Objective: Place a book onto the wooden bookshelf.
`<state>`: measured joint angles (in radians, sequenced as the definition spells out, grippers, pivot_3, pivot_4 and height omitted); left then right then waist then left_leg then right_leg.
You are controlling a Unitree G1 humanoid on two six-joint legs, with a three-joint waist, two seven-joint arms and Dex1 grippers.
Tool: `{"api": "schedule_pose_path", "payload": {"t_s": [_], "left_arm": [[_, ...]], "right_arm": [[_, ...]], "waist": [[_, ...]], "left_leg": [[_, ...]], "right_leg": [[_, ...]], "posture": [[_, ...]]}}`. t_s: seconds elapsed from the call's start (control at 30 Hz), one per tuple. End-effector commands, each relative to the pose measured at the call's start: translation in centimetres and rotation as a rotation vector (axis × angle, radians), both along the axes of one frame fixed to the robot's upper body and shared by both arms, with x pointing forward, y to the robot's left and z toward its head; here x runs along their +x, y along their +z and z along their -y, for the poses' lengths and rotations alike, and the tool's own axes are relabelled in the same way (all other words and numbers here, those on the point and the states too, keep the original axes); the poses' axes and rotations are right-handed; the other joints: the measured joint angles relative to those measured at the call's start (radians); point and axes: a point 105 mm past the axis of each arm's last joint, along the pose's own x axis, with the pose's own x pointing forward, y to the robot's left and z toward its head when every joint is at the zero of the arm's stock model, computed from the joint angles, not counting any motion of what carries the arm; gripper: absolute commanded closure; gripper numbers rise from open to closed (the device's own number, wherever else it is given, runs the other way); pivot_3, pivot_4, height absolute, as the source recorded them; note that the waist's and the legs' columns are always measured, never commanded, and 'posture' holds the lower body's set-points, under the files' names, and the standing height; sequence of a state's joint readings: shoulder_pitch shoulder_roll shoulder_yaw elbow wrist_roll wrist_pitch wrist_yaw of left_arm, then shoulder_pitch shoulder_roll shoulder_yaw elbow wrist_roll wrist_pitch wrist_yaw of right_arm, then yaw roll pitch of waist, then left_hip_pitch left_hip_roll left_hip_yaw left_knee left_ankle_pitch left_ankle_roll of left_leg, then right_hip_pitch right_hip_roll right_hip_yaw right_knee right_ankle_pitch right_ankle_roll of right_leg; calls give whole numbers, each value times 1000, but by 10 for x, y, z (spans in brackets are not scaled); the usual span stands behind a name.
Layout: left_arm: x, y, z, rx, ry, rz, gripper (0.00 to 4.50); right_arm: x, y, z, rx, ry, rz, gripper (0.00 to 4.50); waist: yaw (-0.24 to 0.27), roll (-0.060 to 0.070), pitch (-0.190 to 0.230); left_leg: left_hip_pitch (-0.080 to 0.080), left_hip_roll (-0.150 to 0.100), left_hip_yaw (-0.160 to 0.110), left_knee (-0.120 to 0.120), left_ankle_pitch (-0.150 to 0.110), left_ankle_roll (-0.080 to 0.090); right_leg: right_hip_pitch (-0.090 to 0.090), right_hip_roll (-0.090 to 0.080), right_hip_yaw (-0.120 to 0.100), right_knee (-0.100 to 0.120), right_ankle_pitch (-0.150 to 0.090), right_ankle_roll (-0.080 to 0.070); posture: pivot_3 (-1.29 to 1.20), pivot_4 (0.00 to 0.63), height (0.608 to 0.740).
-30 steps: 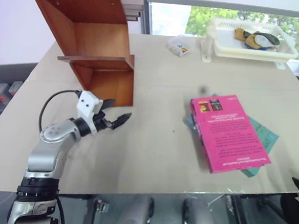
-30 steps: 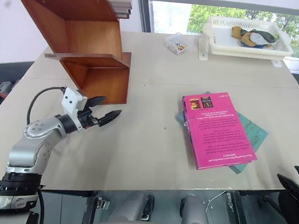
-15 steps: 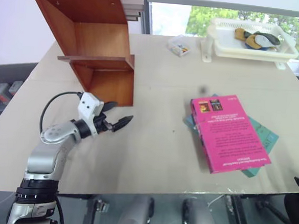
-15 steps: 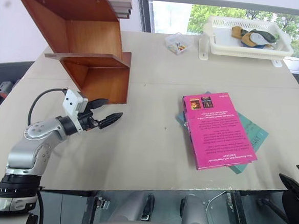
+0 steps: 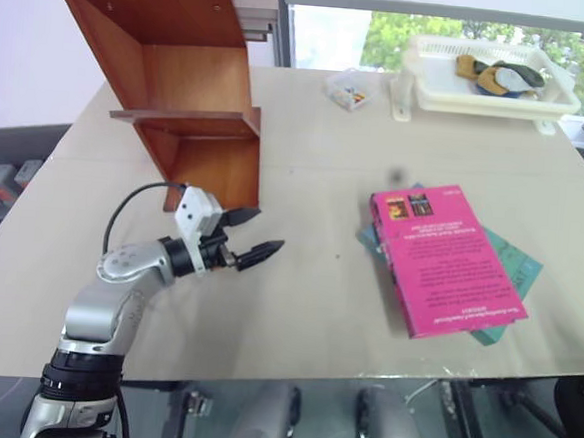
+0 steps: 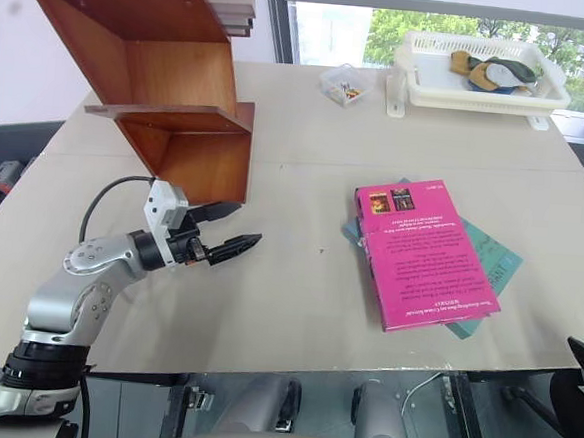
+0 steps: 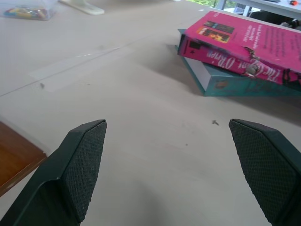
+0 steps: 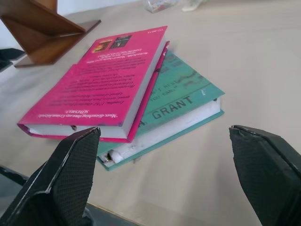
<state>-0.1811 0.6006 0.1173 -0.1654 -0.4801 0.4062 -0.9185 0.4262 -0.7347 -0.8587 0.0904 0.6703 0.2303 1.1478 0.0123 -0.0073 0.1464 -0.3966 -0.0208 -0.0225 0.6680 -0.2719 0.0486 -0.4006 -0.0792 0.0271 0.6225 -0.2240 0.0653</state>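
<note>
The magenta-pink book (image 5: 444, 260) lies flat on the table's right side, on top of a teal book (image 5: 515, 257). At the back left stands the reddish-brown wooden bookshelf (image 5: 186, 81). My left gripper (image 5: 259, 232) hovers open and empty over the table just in front of the shelf's right corner, pointing at the books; its wrist view shows the wide gap (image 7: 169, 155) and the book (image 7: 254, 42) well ahead. My right gripper (image 8: 164, 165) is open and empty, low at the table's near right edge, facing the book (image 8: 108, 80).
A white plastic tray (image 5: 480, 107) with a few items sits at the back right. A small clear box (image 5: 349, 91) stands beside it. Bare tabletop (image 5: 315, 181) lies between the shelf and the books. The table's front edge (image 5: 291, 379) runs close below.
My left gripper has moved to the right, away from the shelf's front and toward the books, still open. The books have not moved.
</note>
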Motion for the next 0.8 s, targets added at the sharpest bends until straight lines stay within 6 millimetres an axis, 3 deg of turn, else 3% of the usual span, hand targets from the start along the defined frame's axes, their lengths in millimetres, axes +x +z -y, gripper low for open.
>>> {"api": "schedule_pose_path", "payload": {"t_s": [0.03, 0.23, 0.37, 0.53, 0.7, 0.8], "left_arm": [[-5, 19, 0, -4, -42, 62, 21], [-21, 41, 2, -36, -174, 94, 21], [-21, 67, -4, -121, -222, 117, 21], [-31, 64, -7, -13, -298, 155, 21], [-39, 66, -5, -10, -352, 195, 21], [-41, 65, -4, 2, -361, 205, 21]], "right_arm": [[21, -2, 12, -161, -157, 56, 0], [65, -25, 5, -173, -278, 40, 0], [92, -39, 1, -134, -323, -4, 0], [119, -35, -1, -141, -374, 27, 0], [132, -30, 7, -145, -442, 54, 0], [137, -28, 0, -90, -399, 68, 0]], "waist": [[0, 0, 0], [0, 1, 0], [4, 1, 1], [-3, 2, 1], [-5, 2, 1], [-4, 2, 1]], "left_leg": [[0, 0, 1, 0, 0, 0], [-1, 0, 0, 0, 1, -1], [-1, -1, 0, 0, 1, 0], [1, -1, 0, 0, 1, 0], [1, -1, 1, 0, 1, 0], [1, -1, 1, 0, 1, 0]], "right_leg": [[0, 0, 0, 0, 0, 0], [-1, 2, -1, 1, 0, 0], [-1, 2, -4, 1, 0, 0], [0, 8, -5, 1, 0, 0], [0, 9, -5, 1, 0, 0], [0, 9, -5, 1, 0, 0]], "posture": [[0, 150, 740], [0, 150, 740], [0, 150, 740], [0, 150, 740], [0, 150, 740], [0, 150, 740]]}}
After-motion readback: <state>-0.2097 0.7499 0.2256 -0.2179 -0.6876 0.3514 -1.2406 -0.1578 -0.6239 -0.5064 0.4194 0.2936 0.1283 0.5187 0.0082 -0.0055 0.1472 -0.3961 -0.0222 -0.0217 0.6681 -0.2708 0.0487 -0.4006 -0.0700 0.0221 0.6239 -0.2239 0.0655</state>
